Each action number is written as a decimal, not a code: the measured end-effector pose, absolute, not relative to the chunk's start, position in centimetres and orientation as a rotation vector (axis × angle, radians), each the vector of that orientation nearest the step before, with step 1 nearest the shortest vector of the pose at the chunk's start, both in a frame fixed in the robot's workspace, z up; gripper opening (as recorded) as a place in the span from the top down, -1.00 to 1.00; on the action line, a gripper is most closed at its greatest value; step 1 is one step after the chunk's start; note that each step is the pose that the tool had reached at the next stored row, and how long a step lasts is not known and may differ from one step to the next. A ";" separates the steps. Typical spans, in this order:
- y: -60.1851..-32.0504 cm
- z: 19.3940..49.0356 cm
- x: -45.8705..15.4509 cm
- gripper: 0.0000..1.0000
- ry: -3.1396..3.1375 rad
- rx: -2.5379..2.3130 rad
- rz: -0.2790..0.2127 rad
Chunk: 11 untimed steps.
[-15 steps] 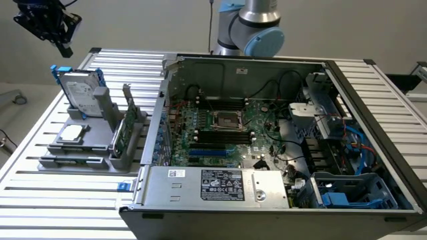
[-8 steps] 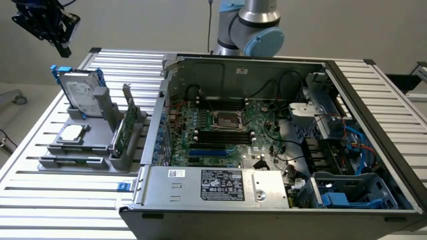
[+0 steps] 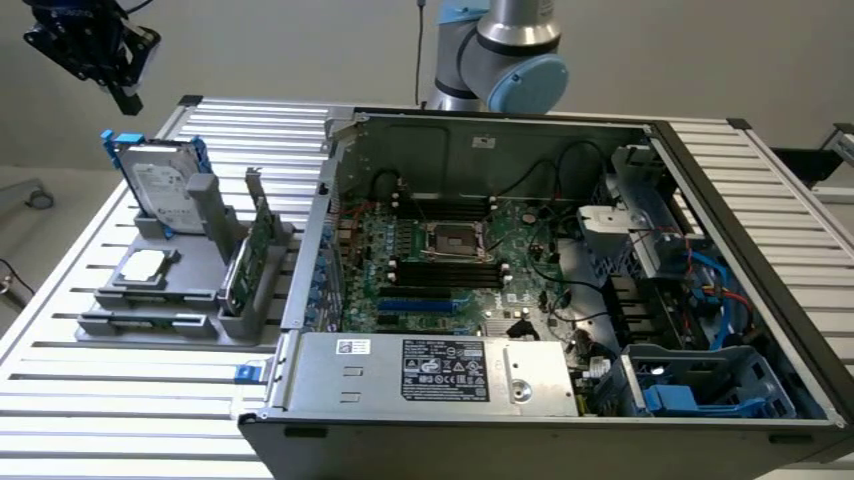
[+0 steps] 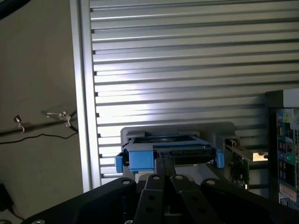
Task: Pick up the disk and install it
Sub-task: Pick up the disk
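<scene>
The hand (image 3: 126, 97), clenched and empty, hangs upper left above the disk (image 3: 160, 186), which stands ungrasped in its holder (image 3: 203, 215).

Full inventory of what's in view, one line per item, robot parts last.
disk: 1, silver-grey with blue rails, standing tilted in the holder, exterior view's left
chip: 1, silver, flat on the holder beside the disk
circuit card: 1, green, on edge in the holder, between disk and case
holder: 1, grey, on the table beside the case
computer case: 1, grey, open, mid-table
motherboard: 1, green, inside the case
silver box: 1, labelled, at the case's near edge
drive cage: 1, blue, case corner, exterior view's right
table: 1, slatted aluminium
robot arm: 1, grey and light blue, behind the case
claw: 1, black, shut, empty, above the disk
</scene>
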State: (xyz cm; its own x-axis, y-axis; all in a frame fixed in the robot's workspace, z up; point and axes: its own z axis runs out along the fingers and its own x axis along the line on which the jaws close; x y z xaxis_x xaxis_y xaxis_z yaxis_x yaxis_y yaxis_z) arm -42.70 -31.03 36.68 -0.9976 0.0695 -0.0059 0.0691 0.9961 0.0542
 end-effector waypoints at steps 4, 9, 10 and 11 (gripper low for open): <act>-31.0 36.7 -42.8 0.79 3.134 0.048 0.084; -31.0 36.6 -42.8 0.79 3.135 -0.094 0.085; -31.0 36.6 -42.8 0.79 3.134 -0.122 0.085; -31.0 36.5 -42.8 0.79 3.134 -0.151 0.085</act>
State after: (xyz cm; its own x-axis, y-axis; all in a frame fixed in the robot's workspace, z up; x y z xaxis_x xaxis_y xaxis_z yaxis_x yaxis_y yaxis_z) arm -42.78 -30.99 36.55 -0.9954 -0.0961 -0.0057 -0.0963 0.9939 0.0539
